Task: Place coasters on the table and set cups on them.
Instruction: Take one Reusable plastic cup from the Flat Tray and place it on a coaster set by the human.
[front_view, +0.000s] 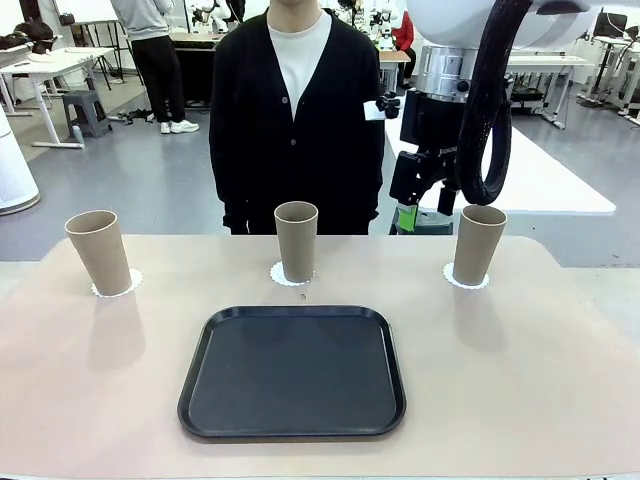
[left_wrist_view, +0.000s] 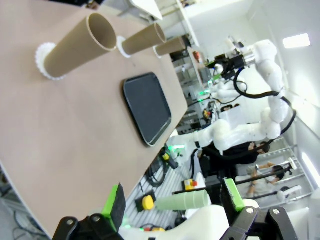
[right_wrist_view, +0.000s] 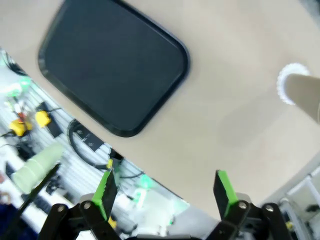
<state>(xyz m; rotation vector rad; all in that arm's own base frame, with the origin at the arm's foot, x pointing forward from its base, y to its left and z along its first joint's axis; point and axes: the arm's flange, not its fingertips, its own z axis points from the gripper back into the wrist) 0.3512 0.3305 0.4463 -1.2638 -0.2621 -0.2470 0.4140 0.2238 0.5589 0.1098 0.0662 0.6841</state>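
Observation:
Three tan cups stand upright along the far side of the beige table (front_view: 520, 380), each on a white scalloped coaster: the left cup (front_view: 100, 252) on its coaster (front_view: 117, 286), the middle cup (front_view: 296, 240) on its coaster (front_view: 290, 277), the right cup (front_view: 478, 243) on its coaster (front_view: 466, 280). My right gripper (front_view: 425, 208) hangs open above the far edge, just left of the right cup, holding nothing. The right wrist view shows its open fingers (right_wrist_view: 165, 192) over the table, with one cup (right_wrist_view: 305, 95) at the edge. My left gripper (left_wrist_view: 175, 200) is open and empty, off the table's edge.
A black rounded-square tray (front_view: 293, 372) lies bare in the middle near the front edge. A person in a black cardigan (front_view: 295, 110) stands at the far side behind the middle cup, hands not visible. In the left wrist view the nearest cup (left_wrist_view: 80, 45) lies farthest from the tray (left_wrist_view: 147, 107).

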